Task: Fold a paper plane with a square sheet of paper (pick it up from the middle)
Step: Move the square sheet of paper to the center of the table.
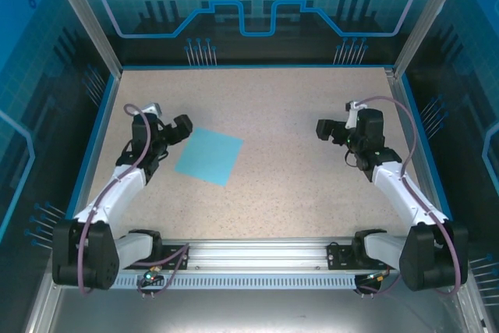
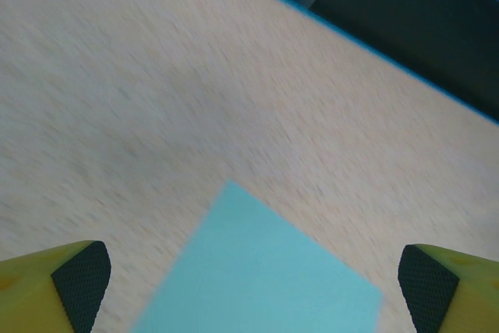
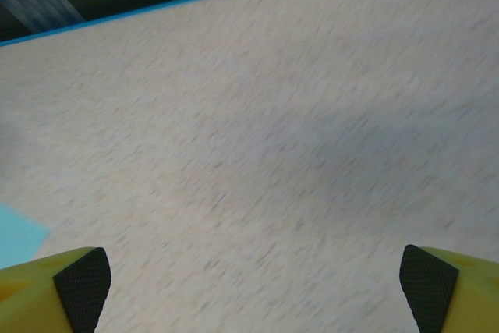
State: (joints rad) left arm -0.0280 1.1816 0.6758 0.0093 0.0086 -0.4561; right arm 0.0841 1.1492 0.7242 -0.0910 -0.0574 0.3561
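We find the square sheet of paper lying flat and unfolded on the counter, left of centre and turned a little askew to the counter's edges. The left jaws are spread wide with nothing between them, close to the sheet's far left edge. In the left wrist view a corner of the sheet points away between the two black pads. The right jaws are equally wide and empty, well apart from the sheet over bare counter, and a sliver of cyan sits at the left margin of the right wrist view.

We judge the main risk to be the first pinch. The paper is thin and lies flush, so pads closing on its middle may slide over it and gather nothing. They could also shove the whole sheet across the counter and turn it further. If the left jaws come down near the edge instead of the middle, the sheet may lift lopsided and droop. Pressing too hard could leave a stray crease that spoils the later folds. With the right arm so far off, nothing pins the sheet against skidding
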